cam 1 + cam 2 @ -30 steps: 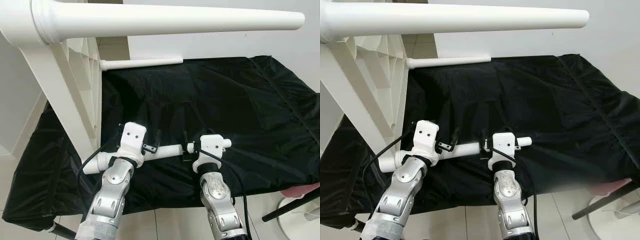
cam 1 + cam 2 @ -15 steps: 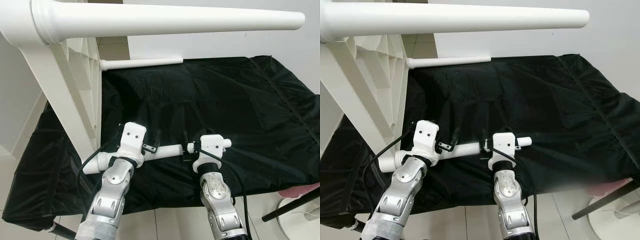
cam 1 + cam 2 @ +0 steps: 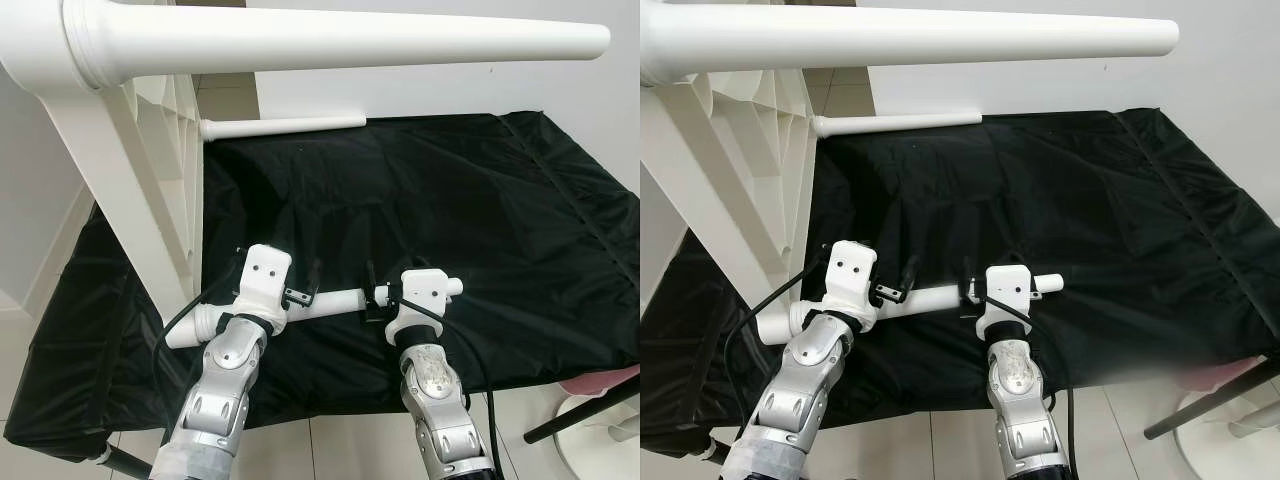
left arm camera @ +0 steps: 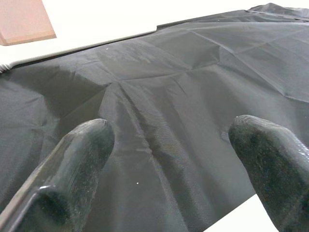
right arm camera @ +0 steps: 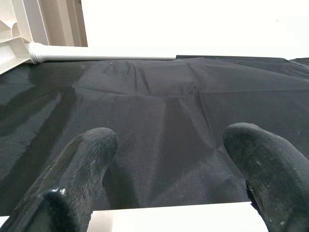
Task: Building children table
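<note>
Home interior, pale tiled floor [image 3: 330, 440], plain white wall [image 3: 560, 90], black sheet [image 3: 420, 200] spread over a low surface, white furniture parts [image 3: 130, 190] of a partly assembled children's table

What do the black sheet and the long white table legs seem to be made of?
Black sheet: thin woven or non-woven fabric, matte with slight sheen; it creases and drapes. White table legs: smooth, satin white, round and tapered; probably painted wood or plastic, cannot tell which.
</note>
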{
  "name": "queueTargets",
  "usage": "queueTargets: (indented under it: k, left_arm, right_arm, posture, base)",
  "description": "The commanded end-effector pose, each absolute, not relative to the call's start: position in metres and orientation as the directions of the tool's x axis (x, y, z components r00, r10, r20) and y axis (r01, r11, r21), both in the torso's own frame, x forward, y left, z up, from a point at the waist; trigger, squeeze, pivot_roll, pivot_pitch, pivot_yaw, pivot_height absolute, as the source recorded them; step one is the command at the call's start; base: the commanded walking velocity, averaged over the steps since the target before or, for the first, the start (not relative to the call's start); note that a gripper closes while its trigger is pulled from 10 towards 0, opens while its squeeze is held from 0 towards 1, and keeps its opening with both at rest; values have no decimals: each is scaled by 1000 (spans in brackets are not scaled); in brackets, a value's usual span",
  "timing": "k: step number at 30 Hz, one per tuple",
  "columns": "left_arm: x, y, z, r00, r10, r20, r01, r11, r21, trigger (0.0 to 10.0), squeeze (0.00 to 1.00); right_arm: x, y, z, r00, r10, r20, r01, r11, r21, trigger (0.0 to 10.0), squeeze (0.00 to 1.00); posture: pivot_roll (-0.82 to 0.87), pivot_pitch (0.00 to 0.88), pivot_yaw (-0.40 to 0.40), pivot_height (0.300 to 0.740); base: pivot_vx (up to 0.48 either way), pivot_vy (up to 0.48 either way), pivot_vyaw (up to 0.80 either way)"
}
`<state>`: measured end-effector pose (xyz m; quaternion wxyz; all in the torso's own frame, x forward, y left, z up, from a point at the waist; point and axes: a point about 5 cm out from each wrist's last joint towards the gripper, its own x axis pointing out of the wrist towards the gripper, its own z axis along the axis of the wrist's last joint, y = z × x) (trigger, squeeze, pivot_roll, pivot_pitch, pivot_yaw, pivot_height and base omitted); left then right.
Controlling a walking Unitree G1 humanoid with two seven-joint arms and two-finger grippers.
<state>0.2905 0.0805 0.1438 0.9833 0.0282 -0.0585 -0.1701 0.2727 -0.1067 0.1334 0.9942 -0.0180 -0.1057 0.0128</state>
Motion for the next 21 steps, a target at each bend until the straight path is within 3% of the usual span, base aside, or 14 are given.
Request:
queueTargets:
  k: [1, 2, 4, 5, 8, 11, 12, 14, 15, 16, 17, 19, 20, 21]
  left_arm:
    - [286, 78, 139, 963, -250, 101, 249, 968, 20, 10000, 1000]
    - [286, 78, 139, 964, -244, 103, 242, 970, 31, 10000, 906]
    - [287, 78, 139, 966, -238, 105, 235, 971, 42, 10000, 906]
    - [286, 78, 139, 964, -247, 104, 245, 969, 24, 10000, 1000]
    - [285, 77, 138, 963, -249, 101, 248, 968, 25, 10000, 1000]
    - [285, 78, 138, 966, -238, 98, 234, 971, 51, 10000, 1000]
    - [286, 78, 138, 965, -245, 98, 242, 970, 36, 10000, 447]
    - [286, 78, 138, 964, -246, 100, 245, 969, 22, 10000, 447]
    - [286, 79, 138, 966, -240, 97, 237, 970, 46, 10000, 592]
    - [286, 79, 138, 966, -240, 97, 237, 970, 46, 10000, 592]
    - [286, 79, 137, 966, -239, 94, 237, 971, 35, 10000, 0]
    - [286, 79, 137, 966, -240, 94, 239, 971, 27, 10000, 0]
    - [286, 80, 138, 966, -240, 96, 239, 971, 23, 10000, 780]
    - [287, 80, 139, 966, -239, 101, 236, 971, 38, 10000, 1000]
  right_arm:
    - [272, -106, 130, 979, 29, 200, -24, 999, -31, 10000, 984]
    - [272, -105, 130, 979, 30, 200, -24, 999, -32, 10000, 0]
    - [272, -105, 130, 979, 31, 199, -25, 999, -32, 10000, 0]
    - [271, -105, 130, 979, 30, 200, -25, 999, -31, 10000, 1000]
    - [271, -105, 130, 979, 29, 200, -23, 999, -32, 10000, 1000]
    - [271, -105, 130, 980, 26, 199, -19, 999, -35, 10000, 847]
    - [271, -105, 130, 979, 37, 199, -34, 999, -21, 10000, 1000]
    - [271, -104, 130, 979, 38, 201, -36, 999, -14, 10000, 1000]
    - [270, -105, 129, 979, 39, 202, -38, 999, -10, 10000, 0]
    - [270, -105, 129, 979, 39, 202, -38, 999, -10, 10000, 0]
    - [270, -106, 130, 978, 32, 208, -29, 999, -18, 10000, 651]
    - [270, -106, 131, 977, 30, 210, -27, 999, -19, 10000, 651]
    - [271, -105, 131, 977, 33, 209, -30, 999, -17, 10000, 827]
    - [271, -106, 131, 977, 30, 209, -26, 999, -23, 10000, 1000]
  posture:
    - [-32, 56, 23, 740]
    - [-32, 56, 23, 740]
    - [-31, 51, 23, 740]
    - [-31, 51, 23, 740]
    - [-31, 51, 23, 740]
    - [-31, 50, 24, 740]
    - [-31, 50, 24, 740]
    - [-30, 54, 24, 740]
    - [-30, 54, 24, 740]
    - [-30, 54, 24, 740]
    - [-29, 58, 27, 740]
    - [-29, 58, 27, 740]
    - [-28, 60, 28, 740]
    - [-28, 63, 30, 740]
  base:
    - [0, 0, 0]
    - [0, 0, 0]
    - [0, 0, 0]
    - [0, 0, 0]
    - [0, 0, 0]
    - [0, 0, 0]
    - [0, 0, 0]
    - [0, 0, 0]
    - [0, 0, 0]
    - [0, 0, 0]
    - [0, 0, 0]
    - [0, 0, 0]
    - [0, 0, 0]
    - [0, 0, 0]
